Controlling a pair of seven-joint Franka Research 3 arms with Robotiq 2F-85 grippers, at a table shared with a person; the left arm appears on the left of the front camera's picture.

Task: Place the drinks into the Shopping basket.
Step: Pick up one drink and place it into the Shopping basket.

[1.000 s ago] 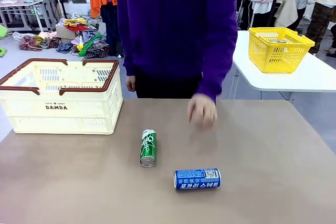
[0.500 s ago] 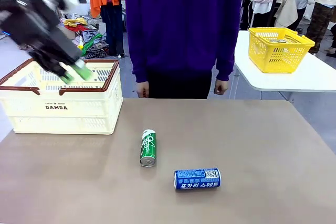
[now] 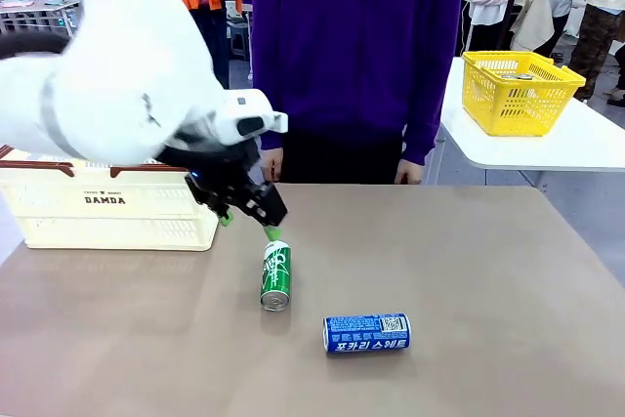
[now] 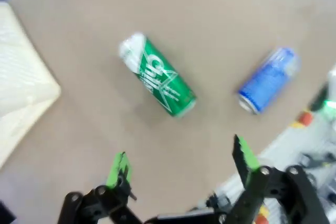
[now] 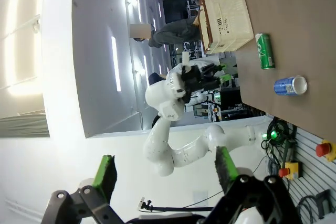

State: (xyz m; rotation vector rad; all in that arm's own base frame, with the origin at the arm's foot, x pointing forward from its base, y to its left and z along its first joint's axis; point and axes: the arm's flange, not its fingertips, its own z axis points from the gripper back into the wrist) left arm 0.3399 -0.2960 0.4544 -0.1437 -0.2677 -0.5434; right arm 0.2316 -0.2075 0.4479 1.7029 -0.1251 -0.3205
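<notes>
Left fingers (image 3: 266, 212) spread wide, empty, hanging well above the table, not yet down at the green can (image 3: 275, 275). That can lies on its side on the bench (image 3: 488, 271). Blue can (image 3: 366, 333) lies crosswise near it. Basket (image 3: 107, 214) sits far left, apart from both cans. Right fingers (image 5: 106, 174) are wide open, empty, away from the bench.

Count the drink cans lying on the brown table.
2. The green can lies mid-table below the left pincer; the blue can nearer the robot's right. Others may hide inside the basket.
</notes>
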